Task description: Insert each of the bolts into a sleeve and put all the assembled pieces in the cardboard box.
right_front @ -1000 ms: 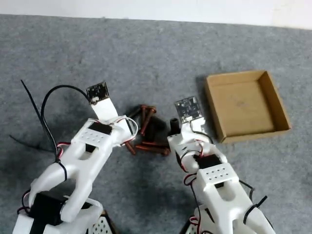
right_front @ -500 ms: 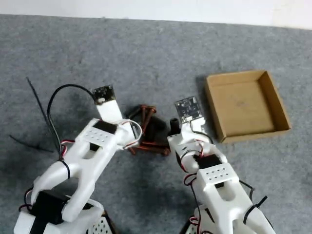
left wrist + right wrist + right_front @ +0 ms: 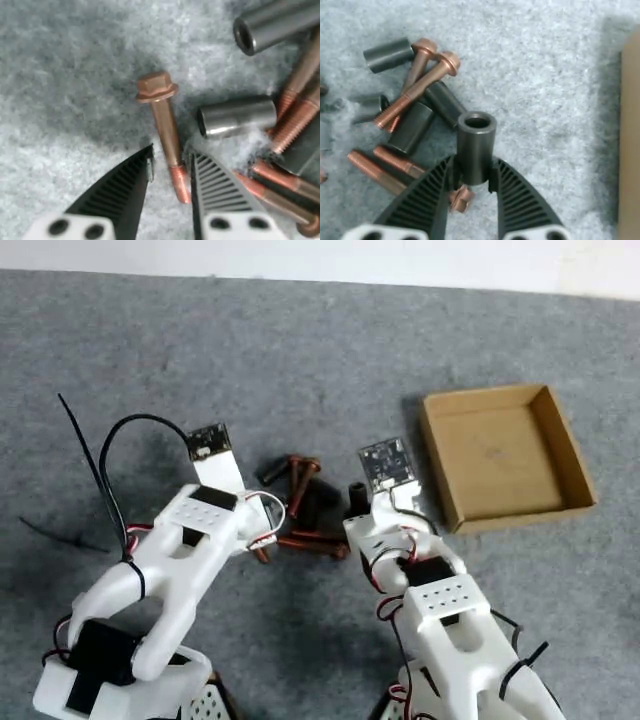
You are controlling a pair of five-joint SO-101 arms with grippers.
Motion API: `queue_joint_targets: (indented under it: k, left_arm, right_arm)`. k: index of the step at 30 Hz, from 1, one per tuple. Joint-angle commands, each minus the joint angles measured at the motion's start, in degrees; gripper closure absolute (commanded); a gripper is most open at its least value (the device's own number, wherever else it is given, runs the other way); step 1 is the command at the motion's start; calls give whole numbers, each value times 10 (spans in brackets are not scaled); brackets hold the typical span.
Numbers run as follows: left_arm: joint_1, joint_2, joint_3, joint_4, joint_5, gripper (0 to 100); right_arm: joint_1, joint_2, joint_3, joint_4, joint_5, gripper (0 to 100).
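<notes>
Grey carpet-like surface (image 3: 330, 350), two arms side by side. At left, the left fingers (image 3: 125, 192) sit low over the surface, narrowly parted, straddling the threaded end of one copper bolt (image 3: 162, 115) lying flat; not closed on it. Between the arms lies a heap of loose bolts and sleeves (image 3: 300, 502), just beside that bolt. Next, the right fingers (image 3: 520, 200) are clamped on a dark sleeve (image 3: 476, 142), upright, bore facing up, above the heap's edge. Farthest right sits the cardboard box (image 3: 495, 455), near the right arm, apart from the heap.
</notes>
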Motion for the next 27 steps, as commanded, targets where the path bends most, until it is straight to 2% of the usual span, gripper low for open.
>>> queue_joint_targets:
  k: [1, 8, 27]
  left_arm:
    - [-29, -2, -13, -17, 4, 884]
    - [-43, -2, 17, -79, 4, 884]
    - [-73, -2, 15, -84, 25, 885]
  right_arm:
    - [7, -22, -6, -21, 6, 994]
    - [7, -22, -6, -21, 6, 994]
    - [7, -22, -6, -21, 6, 994]
